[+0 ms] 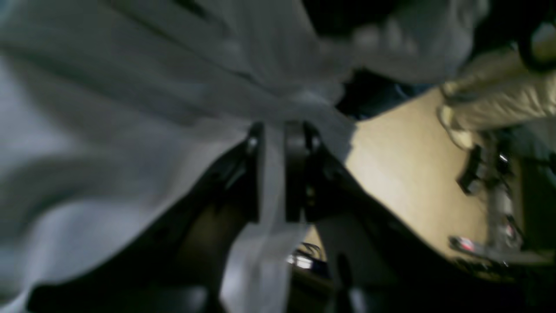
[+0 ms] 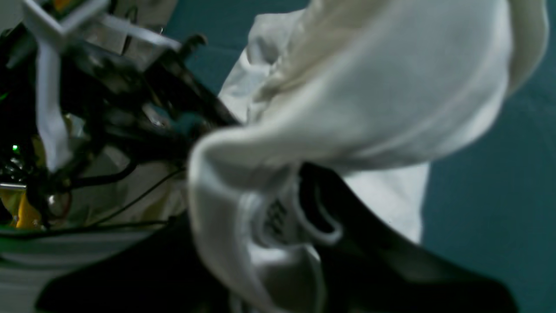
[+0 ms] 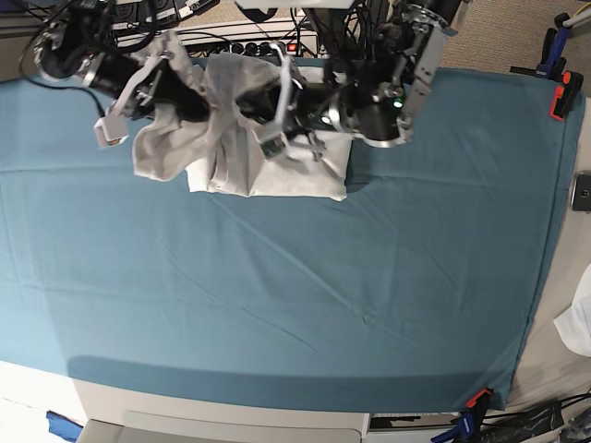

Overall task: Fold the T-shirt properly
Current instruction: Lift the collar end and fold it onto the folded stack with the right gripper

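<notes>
The white T-shirt [image 3: 231, 148] lies partly bunched at the back of the table, its upper part lifted between both arms. In the left wrist view, my left gripper [image 1: 273, 174] is shut on a pinched fold of the T-shirt [image 1: 130, 108], which fans out above the black fingers [image 1: 296, 169]. In the right wrist view, my right gripper [image 2: 282, 217] is shut on a hemmed edge of the T-shirt [image 2: 382, 95] by its small tag [image 2: 276, 219]. The cloth drapes over and hides one jaw. In the base view, the right gripper [image 3: 189, 97] and left gripper [image 3: 257, 109] stand close together over the shirt.
A large teal cloth [image 3: 277, 305] covers the table. Orange clamps [image 3: 559, 97] pin it at the right edge. A phone [image 3: 582, 192] and a white cloth scrap [image 3: 577, 323] lie off the right side. Cables and a power strip [image 3: 268, 44] run behind the arms.
</notes>
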Action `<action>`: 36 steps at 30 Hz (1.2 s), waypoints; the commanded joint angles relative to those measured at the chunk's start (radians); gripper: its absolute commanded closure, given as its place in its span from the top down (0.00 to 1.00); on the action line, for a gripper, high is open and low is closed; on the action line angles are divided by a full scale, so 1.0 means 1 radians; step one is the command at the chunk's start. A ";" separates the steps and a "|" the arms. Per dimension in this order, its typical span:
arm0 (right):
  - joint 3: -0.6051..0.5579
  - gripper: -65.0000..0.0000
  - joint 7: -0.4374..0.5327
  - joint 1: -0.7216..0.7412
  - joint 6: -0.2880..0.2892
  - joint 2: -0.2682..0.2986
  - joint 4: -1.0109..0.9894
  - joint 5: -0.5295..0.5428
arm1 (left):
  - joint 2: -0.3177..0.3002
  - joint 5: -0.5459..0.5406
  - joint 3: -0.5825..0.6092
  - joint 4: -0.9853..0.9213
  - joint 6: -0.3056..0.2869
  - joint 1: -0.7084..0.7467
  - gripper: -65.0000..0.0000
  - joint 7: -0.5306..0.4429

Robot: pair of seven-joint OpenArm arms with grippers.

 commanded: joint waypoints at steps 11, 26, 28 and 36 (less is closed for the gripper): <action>-0.026 0.01 0.022 0.014 0.001 -0.137 0.018 -0.159 | -0.169 -0.147 -0.236 0.025 -0.003 -0.002 0.15 0.001; -0.314 0.01 0.204 0.103 -0.010 -0.254 0.018 -0.542 | -0.240 -0.153 -0.249 0.025 -0.003 0.057 0.15 0.004; -0.340 0.01 0.222 0.108 -0.017 -0.267 0.018 -0.568 | -0.240 -0.153 -0.249 0.025 -0.003 0.064 0.15 0.004; -0.444 0.01 0.304 0.122 -0.090 -0.277 0.018 -0.735 | -0.240 -0.153 -0.249 0.025 -0.003 0.064 0.15 0.004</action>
